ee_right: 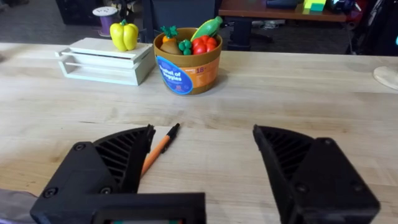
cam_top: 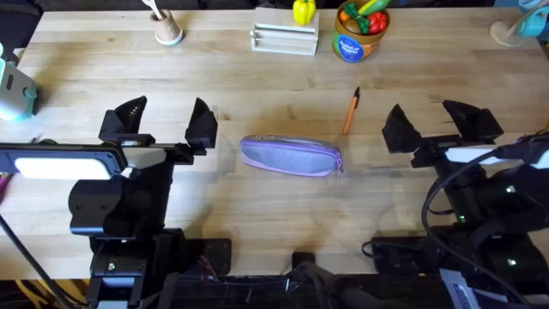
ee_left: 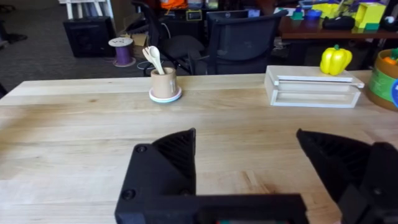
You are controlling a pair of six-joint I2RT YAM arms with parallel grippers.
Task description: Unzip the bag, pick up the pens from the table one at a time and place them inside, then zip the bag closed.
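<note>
Bag (cam_top: 291,156) is lying zipped flat on the bench (cam_top: 257,77), mid-front, between the two arms. Orange pen (cam_top: 350,111) is lying just beyond the bag's right end, apart from it, black tip pointing away from the bases. Left end effector (cam_top: 165,122) is sitting left of the bag, fingers spread, gripping nothing. Right end effector (cam_top: 443,120) is sitting right of the pen, fingers spread, also gripping nothing. White rack (cam_top: 284,39) is standing along the far edge.
</note>
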